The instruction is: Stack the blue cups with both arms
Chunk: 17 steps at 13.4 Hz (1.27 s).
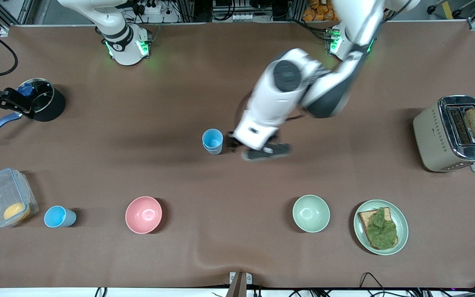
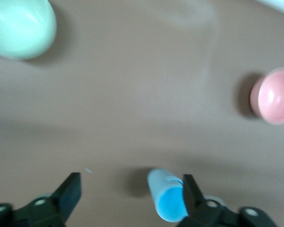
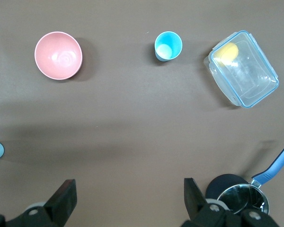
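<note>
My left tool (image 2: 131, 198) hangs spread beside the stacked blue cups (image 1: 212, 141); my right tool (image 3: 128, 201), spread too, must fetch the lone blue cup (image 1: 58, 216).

A brown-covered table (image 1: 229, 247) carries everything here. Mid-table stands a stack of blue cups (image 1: 212, 141). Along the edge nearest the front camera, from the right arm's end: a clear lidded container (image 1: 5, 197) with something yellow inside, a single blue cup (image 1: 58, 216) just beside it, a pink bowl (image 1: 143, 214), a pale green bowl (image 1: 311, 213), then a green plate (image 1: 381, 227) with topped toast. A saucepan (image 1: 41, 100) sits toward the right arm's end, a toaster (image 1: 452, 133) toward the left arm's.
</note>
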Available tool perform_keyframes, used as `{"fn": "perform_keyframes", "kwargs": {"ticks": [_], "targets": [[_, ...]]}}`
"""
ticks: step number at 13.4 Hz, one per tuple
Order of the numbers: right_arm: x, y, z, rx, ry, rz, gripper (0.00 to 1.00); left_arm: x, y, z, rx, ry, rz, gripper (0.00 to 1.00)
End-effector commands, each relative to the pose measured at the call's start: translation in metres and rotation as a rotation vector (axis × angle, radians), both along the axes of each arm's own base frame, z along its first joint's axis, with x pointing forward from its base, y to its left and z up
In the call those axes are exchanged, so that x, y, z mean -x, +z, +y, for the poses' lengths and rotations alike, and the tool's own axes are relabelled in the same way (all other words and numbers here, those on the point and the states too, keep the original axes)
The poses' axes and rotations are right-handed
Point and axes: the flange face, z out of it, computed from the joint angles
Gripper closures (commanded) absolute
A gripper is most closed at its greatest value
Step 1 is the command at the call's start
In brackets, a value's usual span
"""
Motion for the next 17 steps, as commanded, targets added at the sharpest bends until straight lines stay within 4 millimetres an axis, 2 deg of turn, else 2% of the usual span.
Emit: {"fn": "perform_keyframes", "kwargs": {"ticks": [1, 6, 7, 8, 9, 11, 13, 15, 17], "targets": [[-0.001, 0.002, -0.002, -0.009, -0.007, -0.005, 0.00, -0.014, 0.040, 0.072, -0.057, -0.095, -0.040, 0.00], [-0.001, 0.001, -0.005, -0.012, -0.016, -0.004, 0.00, -0.022, 0.095, 0.164, -0.086, -0.041, -0.043, 0.00], [-0.001, 0.000, -0.003, -0.014, -0.017, 0.000, 0.00, -0.020, 0.105, 0.171, -0.081, -0.014, -0.047, 0.00], [-0.001, 0.000, -0.003, -0.021, -0.040, 0.001, 0.00, -0.015, 0.119, 0.181, -0.082, -0.002, -0.052, 0.00], [0.000, -0.001, -0.003, -0.029, -0.049, 0.005, 0.00, -0.014, 0.130, 0.203, -0.093, 0.014, -0.041, 0.00], [0.000, -0.001, -0.003, -0.029, -0.049, 0.007, 0.00, 0.008, 0.161, 0.229, -0.115, 0.026, -0.004, 0.00], [0.000, -0.001, -0.003, -0.029, -0.049, 0.007, 0.00, 0.015, 0.185, 0.270, -0.104, 0.030, -0.016, 0.00], [0.000, -0.001, -0.003, -0.029, -0.048, 0.008, 0.00, 0.025, 0.188, 0.278, -0.123, -0.010, 0.026, 0.00], [0.000, -0.001, -0.003, -0.029, -0.048, 0.008, 0.00, 0.024, 0.189, 0.300, -0.130, 0.011, 0.030, 0.00]]}}
